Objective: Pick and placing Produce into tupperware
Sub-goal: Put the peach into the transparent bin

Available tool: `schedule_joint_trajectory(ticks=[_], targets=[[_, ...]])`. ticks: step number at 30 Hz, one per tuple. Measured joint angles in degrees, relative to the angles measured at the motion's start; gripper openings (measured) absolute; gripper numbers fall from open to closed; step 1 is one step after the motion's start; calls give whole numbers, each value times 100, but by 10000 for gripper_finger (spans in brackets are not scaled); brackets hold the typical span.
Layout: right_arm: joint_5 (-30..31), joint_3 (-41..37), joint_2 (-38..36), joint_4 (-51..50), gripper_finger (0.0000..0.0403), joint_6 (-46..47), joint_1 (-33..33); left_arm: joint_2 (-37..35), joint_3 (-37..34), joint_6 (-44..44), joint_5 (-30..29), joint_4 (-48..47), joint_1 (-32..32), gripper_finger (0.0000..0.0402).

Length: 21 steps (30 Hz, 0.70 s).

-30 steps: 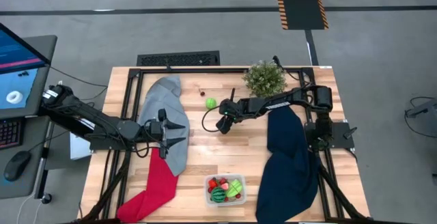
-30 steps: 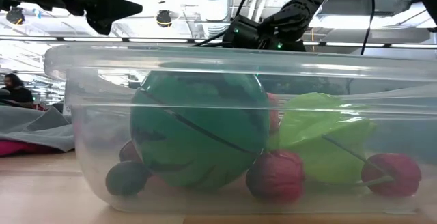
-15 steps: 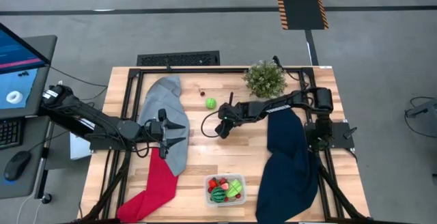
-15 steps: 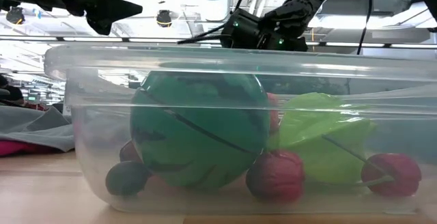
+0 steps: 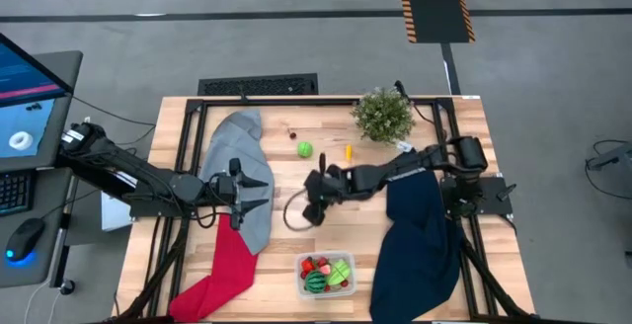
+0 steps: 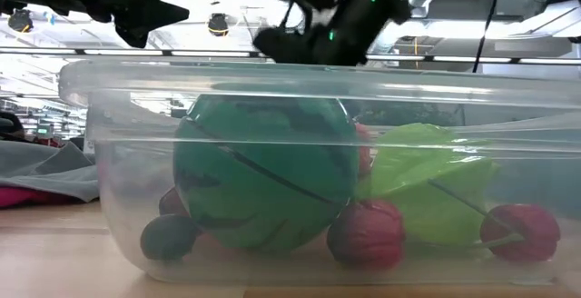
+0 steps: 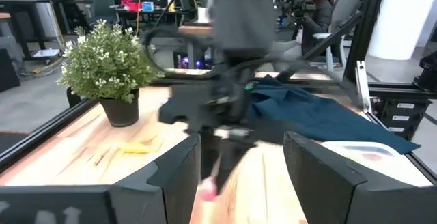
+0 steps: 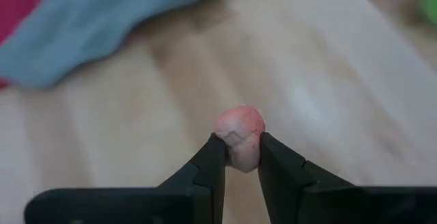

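Tupperware [image 6: 300, 166] sits nearest the table's front edge, filling the low view; we see the same clear container at the front centre in the high view. Inside it we note the dark green striped melon ball [image 6: 263, 173], a light green piece [image 6: 434, 193] beside it, two red fruits [image 6: 366, 234] on the floor of the container and a small dark ball [image 6: 170, 237] at the melon's other side.

Right gripper [image 8: 239, 157] hangs above bare wood in the middle of the table, behind the tupperware and well apart from it. Its two dark fingers [image 8: 213, 164] stand narrowly apart and pinch a small pink fruit [image 8: 240, 136] between their tips; we see the fruit poking out past the tips, clear of the wood.

Left gripper [image 5: 247, 194] hovers over the grey cloth [image 5: 242, 171] on the left side of the table, fingers [image 7: 179, 173] spread, with nothing between them. A red cloth [image 5: 222, 270] lies in front of the grey one, and a dark blue cloth [image 5: 420, 235] lies on the right side.

Farther back we note a green ball [image 5: 305, 149], a small yellow piece [image 5: 348, 152] and a tiny brown item [image 5: 291, 133] on the wood, then the potted plant [image 5: 383, 114] near the rear edge.
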Motion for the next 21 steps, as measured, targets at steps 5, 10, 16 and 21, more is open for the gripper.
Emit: schedule_joint_trajectory(ticks=[5,10,16,21], targets=[[660,410,0,-696,97,203,704,0,0,-3,274,-64,0,201],[1133,698,0,-1534,97,941,1407,0,0,-119,349,-129,0,201],[1183,707,0,-1552,98,1586,2037,0,0,-164,351,-83,0,201],[1426,707,0,-1552,98,2002,2338,0,0,-335,349,6,0,201]])
